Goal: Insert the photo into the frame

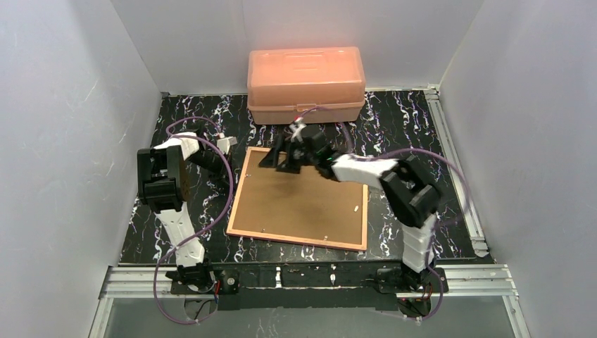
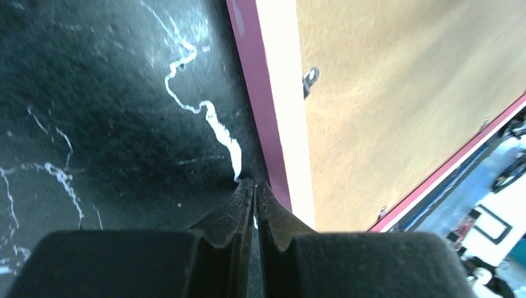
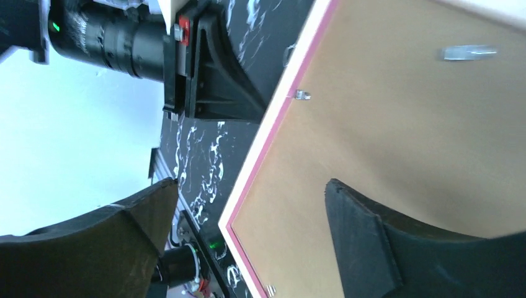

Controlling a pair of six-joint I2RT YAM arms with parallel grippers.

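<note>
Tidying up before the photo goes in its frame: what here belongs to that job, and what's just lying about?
Job: frame, face down; brown backing board in it; right tool, open over its far corner; left tool, shut beside its left edge. No photo in view.
Lying about: salmon-pink lidded box behind the frame.
</note>
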